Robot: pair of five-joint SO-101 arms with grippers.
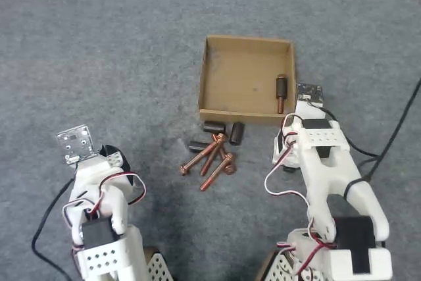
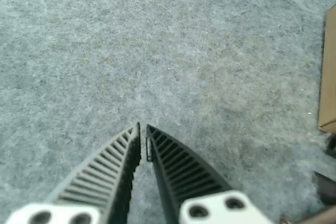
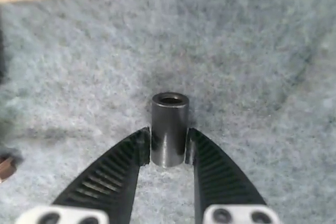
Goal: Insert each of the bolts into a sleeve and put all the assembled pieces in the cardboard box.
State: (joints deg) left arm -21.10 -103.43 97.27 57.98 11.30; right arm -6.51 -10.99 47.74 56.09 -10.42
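Down at the grey carpet (image 1: 131, 64) near the box (image 1: 202, 77), a tube (image 3: 169, 129) stands upright between the right pincer's part-open jaws, likely so a bolt (image 1: 202, 156) can be dropped in, while the left pincer (image 2: 143, 129) is pressed together, empty.

The left arm's hand (image 2: 143, 126), with two dark grey ribbed plastic fingers (image 2: 118, 169) on white mounts, hangs over the grey, felt-like desk (image 2: 157, 40). Its fingertips meet with only a hairline gap and nothing between them. Off to one side, the plain brown wall of the cardboard box (image 2: 328, 72) rests on the desk. Near that wall sit two dark pieces (image 2: 326, 184), too blurred to identify, with a reddish-brown sliver (image 2: 310, 217) just beside them.
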